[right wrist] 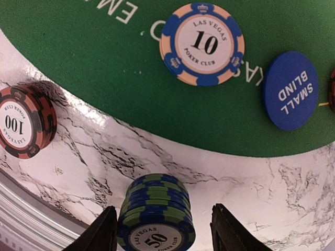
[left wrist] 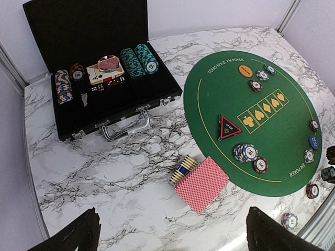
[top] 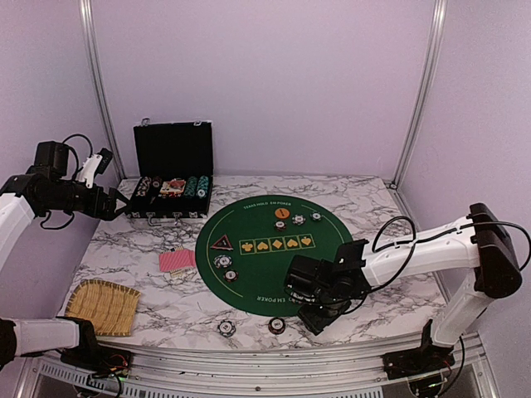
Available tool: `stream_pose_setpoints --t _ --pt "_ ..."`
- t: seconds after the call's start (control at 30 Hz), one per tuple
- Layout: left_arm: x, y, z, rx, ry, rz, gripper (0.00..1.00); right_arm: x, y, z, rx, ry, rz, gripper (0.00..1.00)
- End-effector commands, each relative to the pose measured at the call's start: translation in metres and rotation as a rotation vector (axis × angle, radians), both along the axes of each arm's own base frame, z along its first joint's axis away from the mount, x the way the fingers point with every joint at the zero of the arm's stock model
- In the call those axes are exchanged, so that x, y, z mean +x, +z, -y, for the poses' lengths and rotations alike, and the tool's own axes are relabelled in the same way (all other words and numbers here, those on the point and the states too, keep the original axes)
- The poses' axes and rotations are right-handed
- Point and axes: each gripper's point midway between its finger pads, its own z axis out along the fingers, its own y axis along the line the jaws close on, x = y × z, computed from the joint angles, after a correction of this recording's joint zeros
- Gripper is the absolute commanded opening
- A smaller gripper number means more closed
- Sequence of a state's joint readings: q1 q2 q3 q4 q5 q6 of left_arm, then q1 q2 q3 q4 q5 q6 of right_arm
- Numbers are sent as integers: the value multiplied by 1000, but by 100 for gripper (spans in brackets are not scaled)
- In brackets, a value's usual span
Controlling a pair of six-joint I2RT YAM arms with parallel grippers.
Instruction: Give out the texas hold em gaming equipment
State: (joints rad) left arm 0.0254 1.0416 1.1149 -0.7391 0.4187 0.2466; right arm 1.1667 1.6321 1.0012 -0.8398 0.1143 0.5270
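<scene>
A stack of blue-and-green "50" poker chips [right wrist: 156, 219] stands on the marble just off the green felt. My right gripper [right wrist: 163, 210] is open around it: the left finger is at the stack's side and a gap shows at the right finger [right wrist: 230, 232]. On the felt close by lie a "10" chip [right wrist: 202, 44] and the blue round button [right wrist: 291, 90]. A "100" stack [right wrist: 23, 125] sits on the marble. Red-backed cards [left wrist: 202, 184] lie beside the felt, with the dark triangular marker [left wrist: 229, 127] and orange button [left wrist: 245, 70] on it. My left gripper [left wrist: 172, 235] hangs open, holding nothing.
The open black chip case [top: 172, 195] stands at the back left, with chip rows and cards inside. A woven straw mat [top: 103, 307] lies at the front left. The round green felt [top: 257, 278] covers the table's middle. Two chip stacks [top: 226, 327] sit near the front edge.
</scene>
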Motion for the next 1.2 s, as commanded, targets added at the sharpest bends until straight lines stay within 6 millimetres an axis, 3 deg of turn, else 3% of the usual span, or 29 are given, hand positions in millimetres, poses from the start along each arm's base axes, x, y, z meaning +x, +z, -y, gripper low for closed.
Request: stream_pose_setpoints --t 0.0,0.57,1.17 --pt "-4 6 1 -9 0 -2 99 3 0 -8 28 2 2 58" --pt "-3 3 1 -10 -2 -13 99 4 11 -13 53 5 2 41" --pt "-4 4 1 -7 -3 -5 99 6 33 -16 62 12 15 35"
